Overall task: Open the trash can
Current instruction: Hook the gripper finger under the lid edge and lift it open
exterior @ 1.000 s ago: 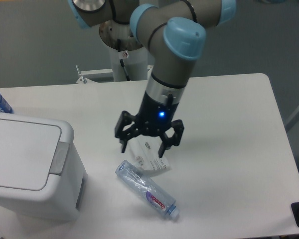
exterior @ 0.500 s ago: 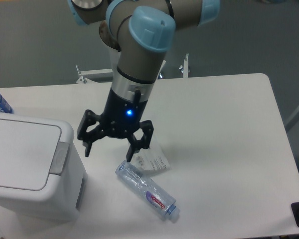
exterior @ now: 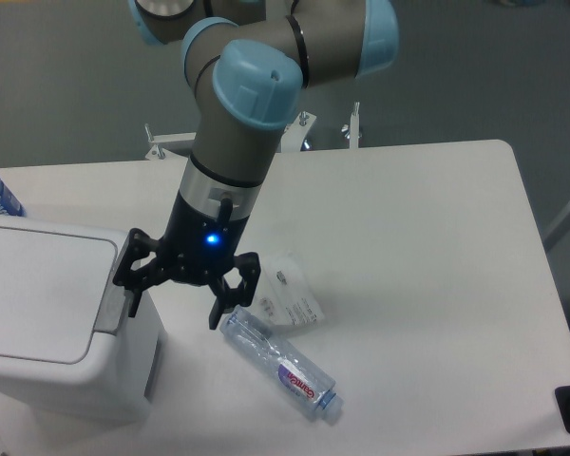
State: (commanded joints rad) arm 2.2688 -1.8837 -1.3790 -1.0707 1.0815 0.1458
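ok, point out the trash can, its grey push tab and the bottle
trash can (exterior: 38, 294): fixed camera, middle of the flat white lid
grey push tab (exterior: 111, 302): fixed camera, middle of the tab at the lid's right edge
bottle (exterior: 283, 366): fixed camera, clear body near the label

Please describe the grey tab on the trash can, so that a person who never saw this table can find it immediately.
Start at the trash can, the big white box at the table's near left corner. The grey tab is a narrow strip along the right edge of its flat lid, just beside the open hand. It is the only grey part on the white can.
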